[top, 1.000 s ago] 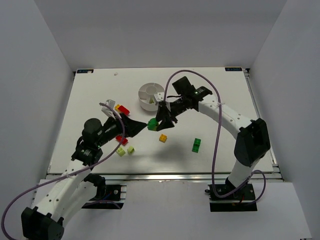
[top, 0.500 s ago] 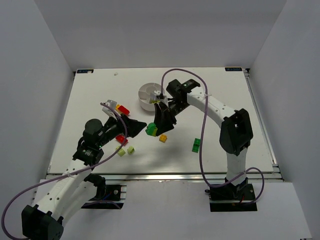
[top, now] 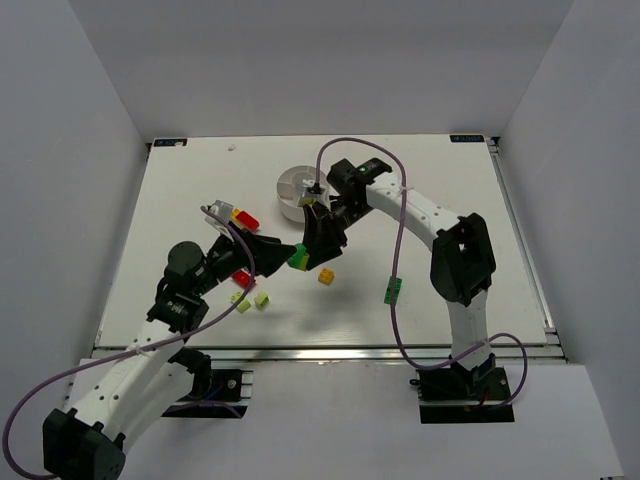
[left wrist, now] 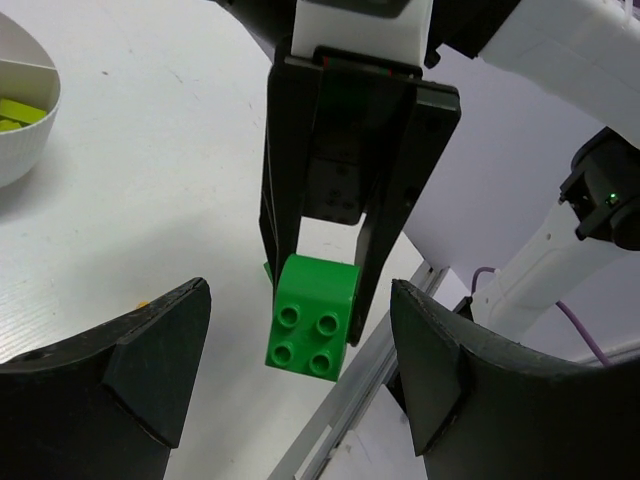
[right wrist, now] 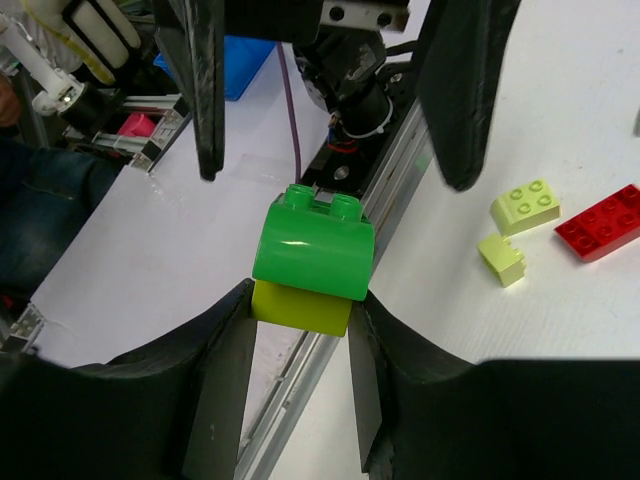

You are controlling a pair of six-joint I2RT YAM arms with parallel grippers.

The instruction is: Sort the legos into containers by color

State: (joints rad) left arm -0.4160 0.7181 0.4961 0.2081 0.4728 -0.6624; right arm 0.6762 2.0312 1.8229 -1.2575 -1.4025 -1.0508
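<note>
A bright green lego (right wrist: 315,250) stacked on a lime lego (right wrist: 300,305) hangs above the table, and my right gripper (right wrist: 300,325) is shut on the pair. In the top view this stack (top: 298,259) is at mid-table, held by the right gripper (top: 310,252). My left gripper (left wrist: 300,365) stands open, with a finger (left wrist: 150,370) on each side of the green lego (left wrist: 312,315) and a gap on both sides. The white dish (top: 300,190) sits behind, with lime legos (left wrist: 18,110) in one compartment.
Loose on the table are a red lego (top: 243,278), two lime legos (top: 241,303) (top: 261,298), an orange one (top: 326,276), a dark green one (top: 393,290) and a red and yellow pair (top: 243,216). The two arms nearly meet at mid-table.
My right arm has carried the green and lime stack a little left and nearer, in between the left gripper's fingers. The left gripper's jaws have narrowed slightly.
</note>
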